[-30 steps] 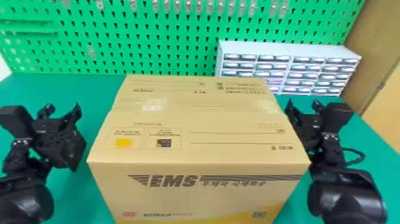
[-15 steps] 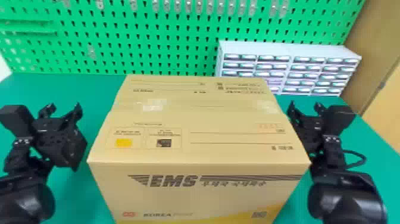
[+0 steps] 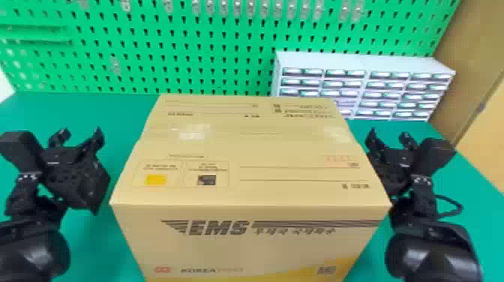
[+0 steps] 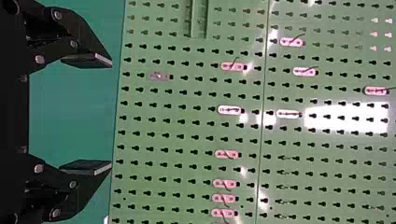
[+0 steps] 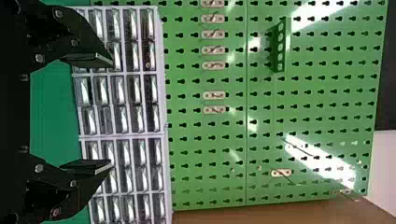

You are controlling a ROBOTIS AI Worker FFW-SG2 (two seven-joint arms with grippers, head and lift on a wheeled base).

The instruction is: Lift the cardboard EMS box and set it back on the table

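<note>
Cardboard EMS box (image 3: 250, 187): may tip if we push crooked
Left gripper (image 3: 81, 132): box's nine o'clock, empty jaws apart
Right gripper (image 3: 389, 133): three o'clock, empty jaws apart

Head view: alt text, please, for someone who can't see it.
A cardboard box sits on a green table between the open left gripper and open right gripper. Behind are a green pegboard and, at right, a pale storage rack.

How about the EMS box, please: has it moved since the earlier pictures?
No; in the head view, the EMS box hides the same lower left part of the drawer unit as before.
</note>
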